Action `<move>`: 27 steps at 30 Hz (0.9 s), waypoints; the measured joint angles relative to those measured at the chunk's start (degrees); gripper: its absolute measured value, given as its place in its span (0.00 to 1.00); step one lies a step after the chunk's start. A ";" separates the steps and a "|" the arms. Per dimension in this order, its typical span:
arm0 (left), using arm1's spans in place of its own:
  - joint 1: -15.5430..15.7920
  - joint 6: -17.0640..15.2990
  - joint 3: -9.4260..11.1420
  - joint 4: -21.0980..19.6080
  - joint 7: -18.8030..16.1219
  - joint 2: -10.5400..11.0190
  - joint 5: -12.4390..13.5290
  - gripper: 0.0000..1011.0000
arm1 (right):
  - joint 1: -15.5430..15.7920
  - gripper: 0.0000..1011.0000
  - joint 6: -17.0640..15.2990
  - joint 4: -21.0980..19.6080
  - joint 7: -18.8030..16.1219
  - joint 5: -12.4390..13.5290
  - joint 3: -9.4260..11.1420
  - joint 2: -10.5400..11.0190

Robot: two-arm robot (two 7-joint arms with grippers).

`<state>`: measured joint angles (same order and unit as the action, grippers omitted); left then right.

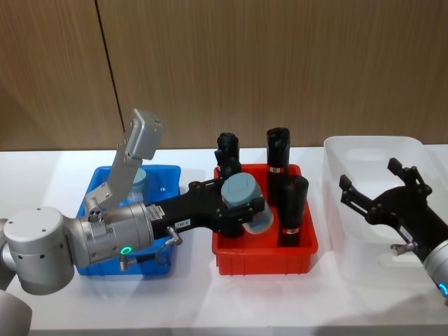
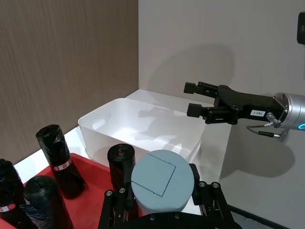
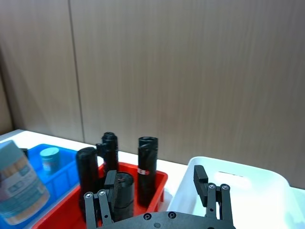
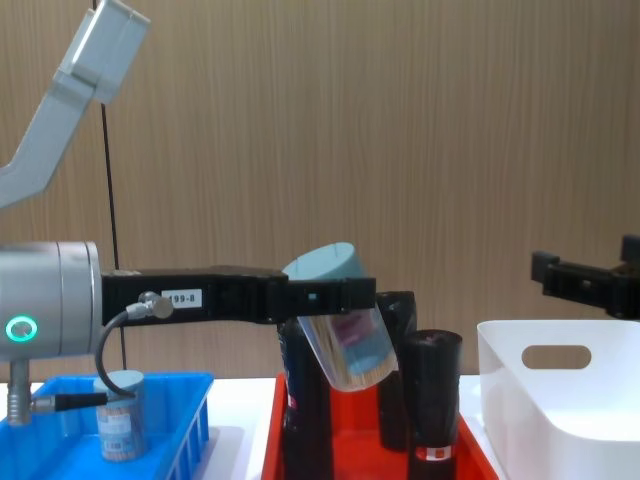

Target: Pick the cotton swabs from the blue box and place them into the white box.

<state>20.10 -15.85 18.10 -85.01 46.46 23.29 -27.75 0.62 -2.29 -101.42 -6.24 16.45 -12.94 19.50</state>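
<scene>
- Wood panelling covers the wall [image 1: 280, 63] behind a white table [image 1: 189, 301]; three containers stand in a row across it, all nearer its far edge than its near one.
- Toward the table's left edge is the blue box [image 1: 162, 171]; its near left part is hidden under the left arm.
- A second tub [image 1: 138, 178] of swabs stands upright inside the blue box (half covered by the arm's camera bracket in the head view, plainer in the chest view [image 4: 120, 415]).
- In the middle of the table sits the red tray [image 1: 266, 262], holding upright black rolls [image 1: 278, 150]; four can be counted in the right wrist view, and the gripper hides part of one in the head view.
- The left gripper [image 1: 241, 206] reaches in from the left and is clamped on a tub of cotton swabs [image 1: 241, 192], a finger pressed to each side below the lid.
- That tub hangs above the red tray's left half, clear of the tray floor; in the chest view it is tilted [image 4: 345, 340], with the dusty-blue lid uppermost; its label is too small to read.
- Near the table's right edge is the white box [image 1: 364, 143]; the right arm hides its near right corner, and what lies inside there cannot be made out.
- The right gripper [image 1: 369, 175] hovers over the white box with fingers apart and nothing between them (seen side-on from the left wrist [image 2: 193, 98]); the two grippers are well apart.
</scene>
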 joint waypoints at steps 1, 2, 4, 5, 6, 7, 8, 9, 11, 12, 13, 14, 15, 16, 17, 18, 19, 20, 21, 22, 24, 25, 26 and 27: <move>-0.01 0.03 0.00 0.01 0.03 0.01 -0.02 0.66 | -0.04 0.99 -0.07 -0.03 -0.24 0.01 -0.01 0.02; -0.01 0.03 0.00 0.01 0.03 0.01 -0.02 0.66 | -0.09 0.99 -0.21 -0.08 -0.69 0.03 -0.02 0.06; -0.02 0.05 0.00 0.03 0.07 0.02 -0.04 0.66 | -0.28 0.99 -0.69 -0.21 -1.90 0.17 -0.06 0.16; -0.03 0.07 0.00 0.04 0.09 0.02 -0.06 0.66 | -0.43 0.99 -1.21 -0.33 -2.90 0.31 -0.08 0.23; -0.03 0.07 0.00 0.04 0.10 0.03 -0.06 0.66 | -0.51 0.99 -1.41 -0.40 -3.21 0.33 -0.10 0.28; -0.03 0.08 0.00 0.05 0.11 0.03 -0.07 0.66 | -0.60 0.99 -1.85 -0.46 -3.79 0.34 -0.11 0.33; -0.04 0.09 0.00 0.06 0.13 0.04 -0.08 0.66 | -0.84 0.99 -2.63 -0.64 -4.79 0.34 -0.15 0.43; -0.04 0.10 0.00 0.06 0.14 0.04 -0.08 0.66 | -0.96 0.99 -3.06 -0.71 -5.11 0.34 -0.17 0.48; -0.04 0.12 0.00 0.06 0.16 0.05 -0.10 0.66 | -1.20 0.99 -3.96 -0.87 -6.22 0.33 -0.22 0.57; -0.04 0.12 0.00 0.06 0.17 0.06 -0.10 0.66 | -1.52 0.99 -4.97 -1.03 -7.33 0.31 -0.26 0.70; -0.04 0.13 0.00 0.06 0.17 0.06 -0.10 0.66 | -1.65 0.99 -5.45 -1.09 -7.83 0.30 -0.27 0.74; -0.04 0.14 0.00 0.06 0.19 0.07 -0.11 0.66 | -1.80 0.99 -5.76 -1.14 -8.16 0.29 -0.29 0.79; -0.04 0.14 0.00 0.06 0.19 0.07 -0.12 0.66 | -2.14 0.99 -6.83 -1.24 -9.36 0.25 -0.32 0.92; -0.04 0.15 0.00 0.06 0.20 0.07 -0.13 0.66 | -2.31 0.99 -7.27 -1.28 -9.92 0.24 -0.34 0.98; -0.04 0.16 0.00 0.06 0.21 0.08 -0.14 0.66 | -2.64 0.99 -8.19 -1.34 -10.95 0.23 -0.36 1.10; -0.04 0.17 0.00 0.06 0.21 0.09 -0.14 0.66 | -2.81 0.99 -8.81 -1.35 -11.71 0.22 -0.38 1.16; -0.04 0.17 0.00 0.06 0.22 0.08 -0.15 0.66 | -3.03 0.99 -9.23 -1.36 -12.30 0.22 -0.41 1.24; -0.04 0.18 0.00 0.06 0.22 0.09 -0.15 0.66 | -3.14 0.99 -9.70 -1.37 -12.89 0.21 -0.43 1.28; -0.04 0.18 0.00 0.06 0.23 0.08 -0.15 0.66 | -3.37 0.99 -10.13 -1.37 -13.49 0.19 -0.46 1.36; -0.04 0.19 0.00 0.06 0.24 0.09 -0.15 0.66 | -3.77 0.99 -11.12 -1.37 -14.89 0.15 -0.52 1.51; -0.04 0.20 0.00 0.06 0.25 0.09 -0.16 0.66 | -4.16 0.99 -12.05 -1.33 -16.36 0.07 -0.57 1.64; -0.04 0.20 0.00 0.06 0.26 0.09 -0.16 0.66 | -4.53 0.99 -12.88 -1.22 -17.65 0.01 -0.63 1.78; -0.04 0.20 0.00 0.06 0.26 0.09 -0.16 0.66 | -4.72 0.99 -13.27 -1.15 -18.28 -0.01 -0.66 1.83; -0.04 0.20 0.00 0.06 0.26 0.08 -0.16 0.66 | -4.97 0.99 -13.64 -1.04 -18.96 -0.03 -0.72 1.91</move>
<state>20.06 -15.65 18.10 -84.95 46.72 23.38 -27.91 -4.35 -15.93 -102.46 -25.21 16.42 -13.66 21.41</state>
